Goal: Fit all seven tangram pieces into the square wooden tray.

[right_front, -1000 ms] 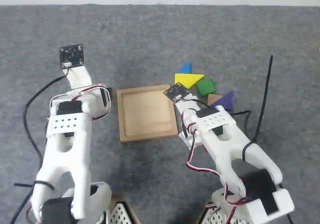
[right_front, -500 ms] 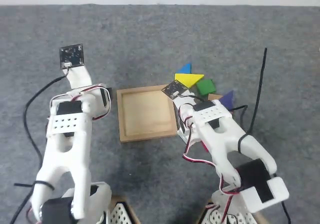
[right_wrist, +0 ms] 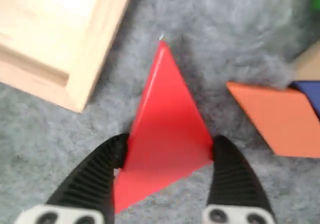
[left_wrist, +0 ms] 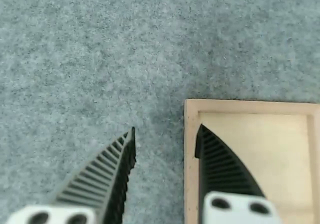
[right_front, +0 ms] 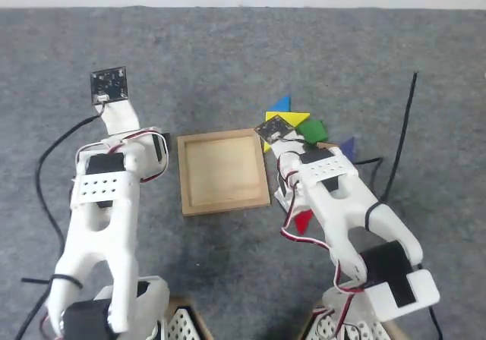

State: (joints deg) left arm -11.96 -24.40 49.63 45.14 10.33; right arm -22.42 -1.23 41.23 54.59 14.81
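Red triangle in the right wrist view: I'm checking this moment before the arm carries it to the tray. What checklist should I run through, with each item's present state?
1. Grasp: the right gripper is shut on the red triangle, with one finger on each side edge. Ok.
2. Triangle lifted off the surface: cannot tell.
3. Neighbours: the orange piece lies apart from the triangle, not touching it. Ok.
4. Room in the wooden tray: no pieces in it yet. Ok.
5. Path over the tray: the left gripper is open, with one finger over the tray's corner. Not ok; it may get in the way.
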